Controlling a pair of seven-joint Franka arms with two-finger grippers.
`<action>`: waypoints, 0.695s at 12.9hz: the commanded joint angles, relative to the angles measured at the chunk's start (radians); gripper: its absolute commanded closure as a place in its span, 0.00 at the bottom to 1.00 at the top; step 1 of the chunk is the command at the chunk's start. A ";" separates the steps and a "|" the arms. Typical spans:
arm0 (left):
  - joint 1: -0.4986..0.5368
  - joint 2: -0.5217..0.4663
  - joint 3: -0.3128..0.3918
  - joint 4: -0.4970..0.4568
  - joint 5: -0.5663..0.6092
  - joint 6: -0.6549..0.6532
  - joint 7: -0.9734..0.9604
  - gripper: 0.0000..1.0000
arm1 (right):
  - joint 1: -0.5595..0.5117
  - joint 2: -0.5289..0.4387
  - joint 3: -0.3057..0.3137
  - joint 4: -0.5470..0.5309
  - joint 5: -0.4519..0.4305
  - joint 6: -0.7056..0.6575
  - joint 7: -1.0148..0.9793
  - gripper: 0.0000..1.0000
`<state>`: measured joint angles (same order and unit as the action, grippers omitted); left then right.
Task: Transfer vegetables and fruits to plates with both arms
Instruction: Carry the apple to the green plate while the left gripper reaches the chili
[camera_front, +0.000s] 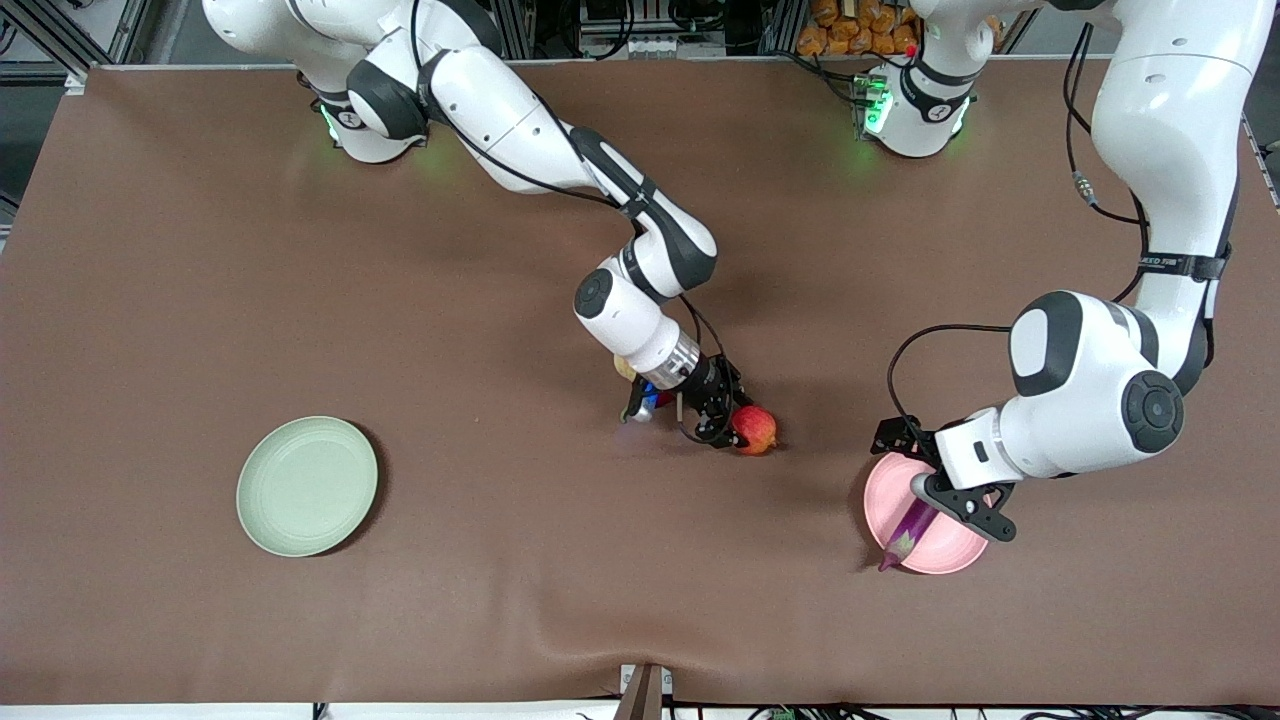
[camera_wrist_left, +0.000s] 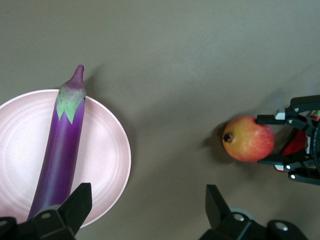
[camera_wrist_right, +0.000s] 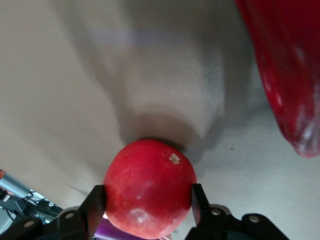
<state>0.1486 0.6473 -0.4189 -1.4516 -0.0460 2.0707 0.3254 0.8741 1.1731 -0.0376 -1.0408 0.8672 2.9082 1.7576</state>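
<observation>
High front camera (wrist views closer)

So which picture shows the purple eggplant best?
The left wrist view: the eggplant lies along the pink plate, stem end sticking out past the rim, with only its other end hidden by the left gripper. In the front view it is small and partly under that gripper. The right wrist view doesn't clearly show it.

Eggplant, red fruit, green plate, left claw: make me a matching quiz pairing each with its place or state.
Things:
1. eggplant
2. red fruit
3. green plate
4. left claw

States:
A. between the right claw's fingers
B. bare, toward the right arm's end of the table
C. open, over the pink plate's edge
D. lying on the pink plate, stem end past its rim

Pairs: 1-D, 2-A, 3-B, 4-C
</observation>
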 joint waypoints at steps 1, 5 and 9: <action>0.002 -0.031 -0.014 -0.033 -0.018 -0.011 -0.044 0.00 | -0.029 -0.024 -0.008 0.038 0.019 -0.018 -0.007 0.62; -0.015 -0.041 -0.073 -0.071 -0.003 0.025 -0.147 0.00 | -0.189 -0.203 -0.011 0.036 0.010 -0.353 -0.003 0.62; -0.076 -0.139 -0.078 -0.304 0.000 0.236 -0.167 0.00 | -0.401 -0.294 -0.010 0.042 -0.054 -0.754 -0.044 0.62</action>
<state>0.1022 0.6002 -0.5013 -1.6070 -0.0467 2.2136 0.1908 0.5435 0.9061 -0.0709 -0.9669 0.8461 2.2619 1.7505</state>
